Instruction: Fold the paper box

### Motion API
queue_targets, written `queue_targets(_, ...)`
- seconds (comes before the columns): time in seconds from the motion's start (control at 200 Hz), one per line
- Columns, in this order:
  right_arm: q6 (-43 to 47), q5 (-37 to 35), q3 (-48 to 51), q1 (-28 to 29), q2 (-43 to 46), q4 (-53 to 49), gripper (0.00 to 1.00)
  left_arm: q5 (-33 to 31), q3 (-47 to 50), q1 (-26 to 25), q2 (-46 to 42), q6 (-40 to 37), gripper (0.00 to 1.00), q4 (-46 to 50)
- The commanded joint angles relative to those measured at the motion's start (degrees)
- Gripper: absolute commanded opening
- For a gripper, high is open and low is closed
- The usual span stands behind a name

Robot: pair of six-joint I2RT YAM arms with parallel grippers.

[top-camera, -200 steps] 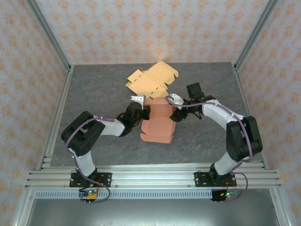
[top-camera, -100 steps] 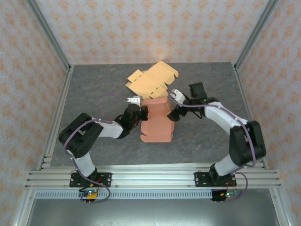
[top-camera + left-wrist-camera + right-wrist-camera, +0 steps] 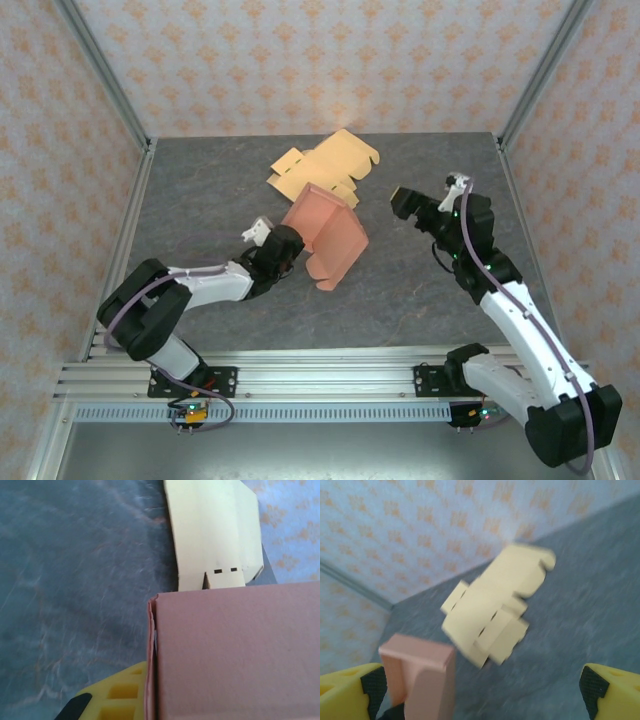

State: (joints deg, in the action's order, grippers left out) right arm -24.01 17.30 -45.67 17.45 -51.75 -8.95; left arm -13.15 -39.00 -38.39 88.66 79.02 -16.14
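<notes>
Jaws of the left gripper (image 3: pixel 283 250): pressed together on a thin wall of the pink box (image 3: pixel 327 236), at its near-left edge. In the left wrist view one yellow finger pad (image 3: pixel 116 698) lies against the outside of that wall.
Jaws of the right gripper (image 3: pixel 407 205): spread wide, gripping nothing, well apart from the pink box, toward the right edge.
Pink box: partly folded, tilted, near the middle of the tabletop (image 3: pixel 200 190); whether anything lies inside cannot be told.
Yellow cardboard (image 3: pixel 320 168): flat, unfolded, just beyond the pink box toward the far edge; the two meet or overlap in the top view.
</notes>
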Motion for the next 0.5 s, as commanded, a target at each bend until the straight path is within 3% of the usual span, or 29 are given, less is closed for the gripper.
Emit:
queue_targets(0.0, -9.79, 8.98, 3.55, 3.69, 1.61, -7.1, 0.99, -8.15, 0.52, -2.76, -3.12, 16.75, 0.0, 9.2)
queue_targets(0.125, -10.69, 10.9, 6.71, 11.44, 5.5, -5.52, 1.0, -8.86, -1.26, -3.29, -4.1, 21.19, 0.0, 15.46)
queue_targets(0.22, -12.28, 10.67, 8.4, 15.99, 5.8, -3.53, 0.94, -9.45, -0.46, -3.66, -4.55, 22.76, 0.0, 14.61)
queue_targets(0.496, -9.09, 8.33, 5.99, 24.86, -3.03, 0.61, 0.8, -8.8, 1.28, -4.05, -5.69, 23.5, 0.0, 10.82)
